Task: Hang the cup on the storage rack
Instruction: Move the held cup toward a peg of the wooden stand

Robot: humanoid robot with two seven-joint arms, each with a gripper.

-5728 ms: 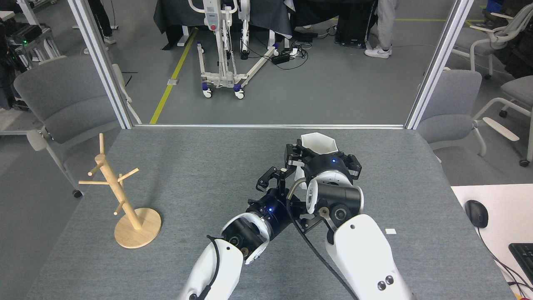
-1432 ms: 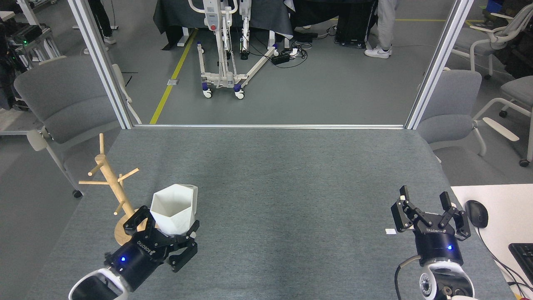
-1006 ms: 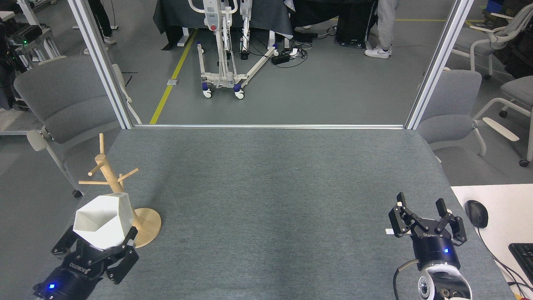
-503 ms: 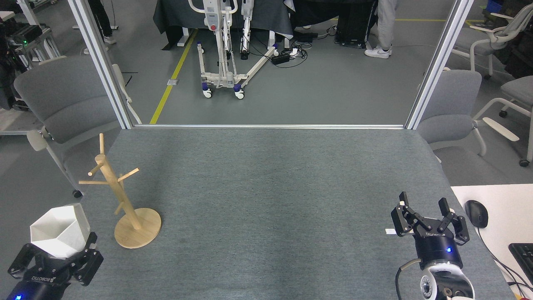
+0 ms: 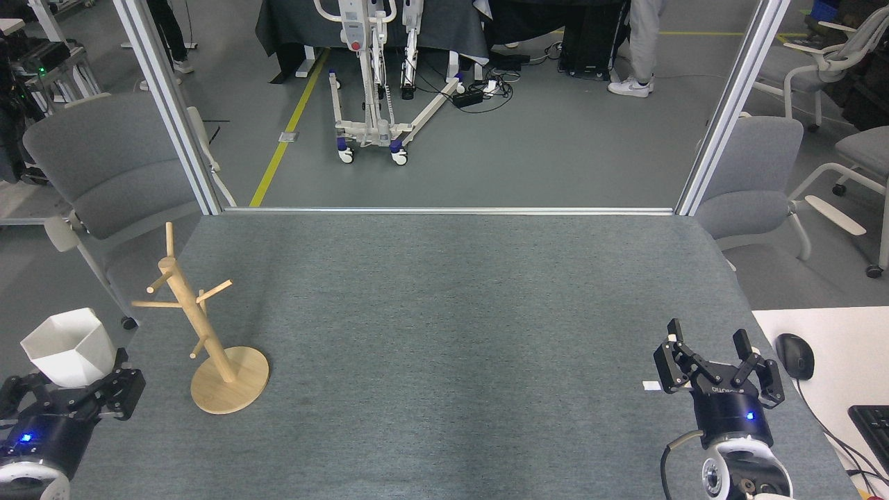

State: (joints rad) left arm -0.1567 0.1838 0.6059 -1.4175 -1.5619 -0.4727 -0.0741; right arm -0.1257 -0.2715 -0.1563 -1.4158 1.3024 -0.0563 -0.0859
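The left tool [image 5: 66, 389] is gripping the one white cup [image 5: 68, 346] upright at the worktop's [image 5: 444, 312] left edge, just left of the single wooden storage rack [image 5: 201, 333], not touching it. The right tool [image 5: 719, 361] is hovering empty near the right edge, fingers spread apart.

Two black grippers, left gripper [image 5: 66, 389] and right gripper [image 5: 719, 361], each built of angular linked fingers on a round black wrist. Small blue light glowing on each wrist. White lettering printed across the right gripper's base, too small to read surely. Rubbery pale pads on the right fingertips [image 5: 671, 339]. White rounded shell below each wrist, with a grey cable looping out beside the right one and a round metal joint cap.
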